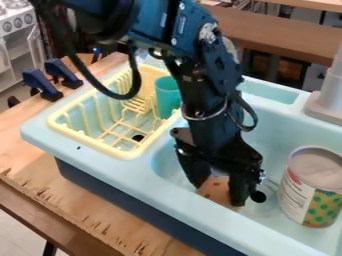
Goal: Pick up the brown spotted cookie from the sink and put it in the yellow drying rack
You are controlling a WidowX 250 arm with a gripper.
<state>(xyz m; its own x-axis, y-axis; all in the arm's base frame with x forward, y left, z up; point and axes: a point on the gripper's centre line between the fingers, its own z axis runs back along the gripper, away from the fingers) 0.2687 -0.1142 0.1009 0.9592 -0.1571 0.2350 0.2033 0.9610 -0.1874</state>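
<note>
The end effector [218, 195] was held open inside the sink basin [163, 162], its fingers spread over a brown, dark-spotted piece [215, 188]; contact could not be determined. A tin can [300, 192] was located beside the drain [258, 197].

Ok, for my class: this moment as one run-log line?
hand low in sink, at brown piece | can in sink | cup in yellow rack

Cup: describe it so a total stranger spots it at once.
Find the pale blue toy sink, then the yellow dish rack at its left end. The cup is in the rack, against the side nearer the basin. It is plain teal, unlike the can with a patterned label in the basin.
</note>
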